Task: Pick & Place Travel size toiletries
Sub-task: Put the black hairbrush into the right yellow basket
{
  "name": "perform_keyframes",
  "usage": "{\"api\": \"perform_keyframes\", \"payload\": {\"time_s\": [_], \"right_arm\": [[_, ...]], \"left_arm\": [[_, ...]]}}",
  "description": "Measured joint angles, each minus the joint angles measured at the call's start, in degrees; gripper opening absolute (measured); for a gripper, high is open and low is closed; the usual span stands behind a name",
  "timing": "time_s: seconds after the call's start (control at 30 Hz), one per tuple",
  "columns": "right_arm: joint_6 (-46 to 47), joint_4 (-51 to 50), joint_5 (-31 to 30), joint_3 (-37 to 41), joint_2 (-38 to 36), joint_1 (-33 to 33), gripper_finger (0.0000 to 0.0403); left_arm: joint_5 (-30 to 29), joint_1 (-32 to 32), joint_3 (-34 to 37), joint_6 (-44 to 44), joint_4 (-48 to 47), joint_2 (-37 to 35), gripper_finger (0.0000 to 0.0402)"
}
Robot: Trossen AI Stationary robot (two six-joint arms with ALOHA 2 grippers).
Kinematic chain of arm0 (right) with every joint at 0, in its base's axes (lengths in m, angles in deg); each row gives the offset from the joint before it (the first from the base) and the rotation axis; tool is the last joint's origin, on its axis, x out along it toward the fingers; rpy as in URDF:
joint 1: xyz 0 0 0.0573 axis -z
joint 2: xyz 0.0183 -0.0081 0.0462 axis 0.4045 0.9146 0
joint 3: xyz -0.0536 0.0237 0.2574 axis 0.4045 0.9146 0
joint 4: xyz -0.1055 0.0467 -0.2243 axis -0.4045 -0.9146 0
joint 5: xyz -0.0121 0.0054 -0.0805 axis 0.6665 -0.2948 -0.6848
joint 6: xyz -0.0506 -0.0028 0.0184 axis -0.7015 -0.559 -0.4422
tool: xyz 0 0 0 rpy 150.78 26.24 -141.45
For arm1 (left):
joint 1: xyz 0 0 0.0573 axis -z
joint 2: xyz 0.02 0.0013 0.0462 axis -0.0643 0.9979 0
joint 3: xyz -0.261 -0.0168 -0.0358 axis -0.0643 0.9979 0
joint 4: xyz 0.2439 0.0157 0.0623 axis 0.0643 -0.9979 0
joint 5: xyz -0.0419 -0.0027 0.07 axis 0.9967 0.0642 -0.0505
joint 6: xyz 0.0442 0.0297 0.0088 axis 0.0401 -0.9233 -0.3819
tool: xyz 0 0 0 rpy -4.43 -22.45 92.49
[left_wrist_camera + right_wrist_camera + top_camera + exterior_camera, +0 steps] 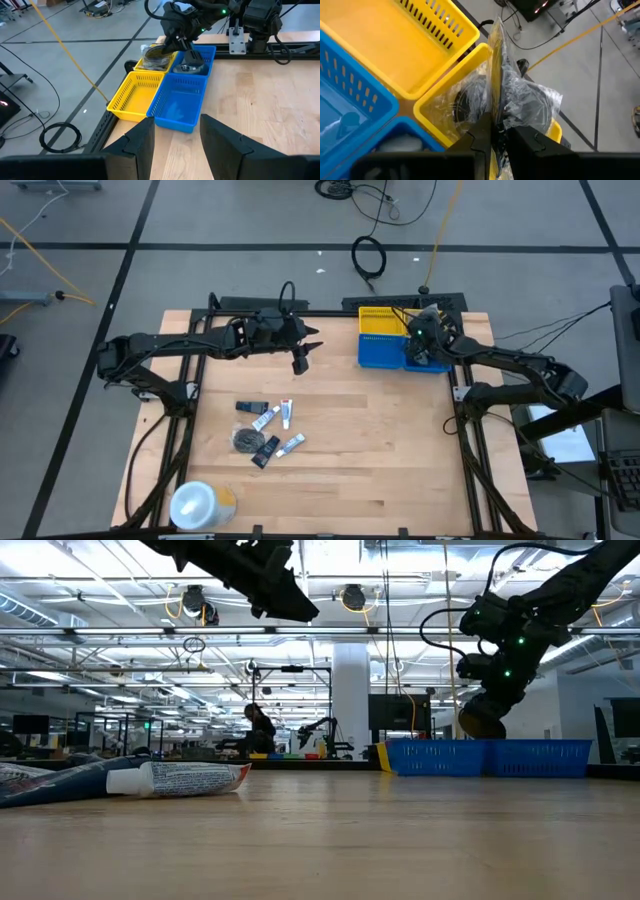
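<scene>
— While your right gripper (492,131) hangs over the baskets, what is it holding?

— A round dark piece in a crinkly clear packet (512,102), pinched tight between the closed fingers. You can see the packet standing up just ahead of the fingertips, above the inside of the right-hand yellow basket (381,323). In the low view it sits just under the gripper, above the blue rim and not touching it.

— And your left gripper (301,358)?

— It is up in the air near the far edge of the table (380,470), fingers apart, nothing between them. The baskets lie straight ahead of it, well apart from it.

— Where are the rest of the toiletries?

— In a loose cluster (266,428) below and behind your left gripper, on the bare wood: small white tubes, a dark tube, a dark round piece. A big white-and-yellow roll (201,503) stands farther back, by the near edge.

— Anything already in the baskets?

— One item (190,67) lies in the blue one, directly beneath your right gripper.
</scene>
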Motion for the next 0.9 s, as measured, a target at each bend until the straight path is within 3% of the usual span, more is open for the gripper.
{"api": "perform_keyframes", "payload": {"time_s": [0.3, 0.5, 0.9], "right_arm": [[-2.1, 0.0, -0.4, 0.0, 0.0, 0.0, 0.0075], [-3.0, 0.0, -6.0, 0.0, -0.3, 0.0, 0.0096], [-4.9, 0.0, -7.9, 0.0, -4.4, 0.0, 0.0142]], "left_arm": [[0.0, 0.0, 0.0, 0.0, 0.0, 0.0, 0.0157], [0.0, 0.0, 0.0, 0.1, 0.0, 0.0, 0.0157], [0.0, 0.0, 0.0, 0.2, 0.0, 0.0, 0.0157]]}}
